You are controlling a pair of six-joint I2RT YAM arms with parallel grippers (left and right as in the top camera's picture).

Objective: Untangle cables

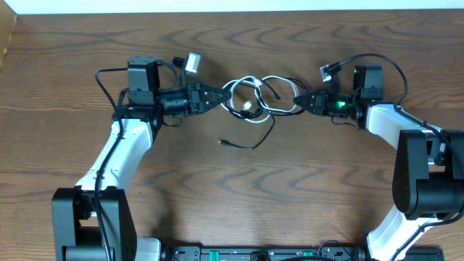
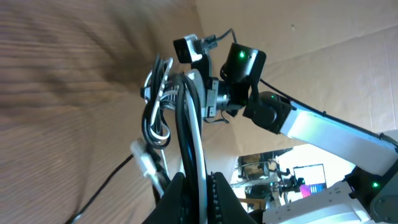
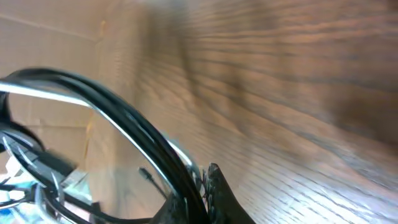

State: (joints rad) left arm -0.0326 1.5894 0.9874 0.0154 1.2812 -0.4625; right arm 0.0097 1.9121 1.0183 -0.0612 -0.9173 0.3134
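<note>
The cables, one black and one white, hang in tangled loops between my two grippers above the table's middle. From the left, my left gripper is shut on a black and a white strand; in the left wrist view both strands run up out of its closed fingers. From the right, my right gripper is shut on the bundle's other side. In the right wrist view the black cord arcs into the gripper. A black tail droops to the table, and a white plug dangles in the loops.
The wooden table lies under both arms. Thicker black wires loop off the right arm's wrist and others off the left arm. The arm bases stand at the front corners. A white wall edge runs along the back.
</note>
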